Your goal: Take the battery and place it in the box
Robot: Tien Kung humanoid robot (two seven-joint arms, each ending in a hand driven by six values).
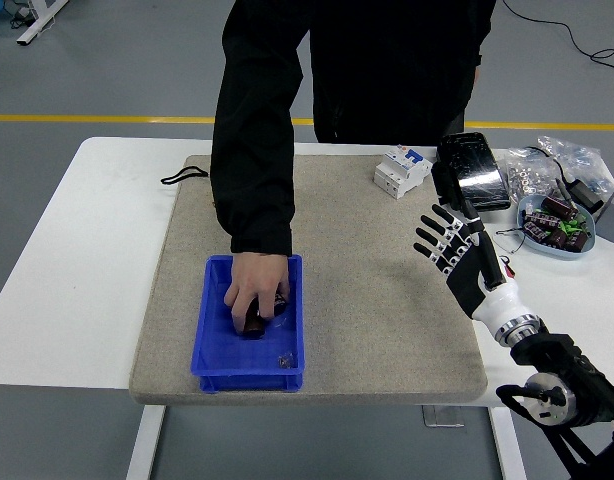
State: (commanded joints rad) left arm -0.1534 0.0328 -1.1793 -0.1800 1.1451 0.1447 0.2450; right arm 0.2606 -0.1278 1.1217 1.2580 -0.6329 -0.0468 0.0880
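Observation:
A blue box (213, 340) sits on the grey mat near the front. A person's hand (255, 291) reaches down into it, its fingers closed around a dark cylindrical battery (255, 324); any other battery in the box is hidden under that hand. My right hand (445, 240) hovers over the mat's right side, well right of the box, fingers spread and holding nothing. My left arm is out of view.
The person's black sleeve (252, 150) spans the mat's back left, hiding what lies there. A white breaker block (402, 170), a black device (471, 172), a dish of small parts (557, 225) and a plastic bag (552, 165) stand at the right.

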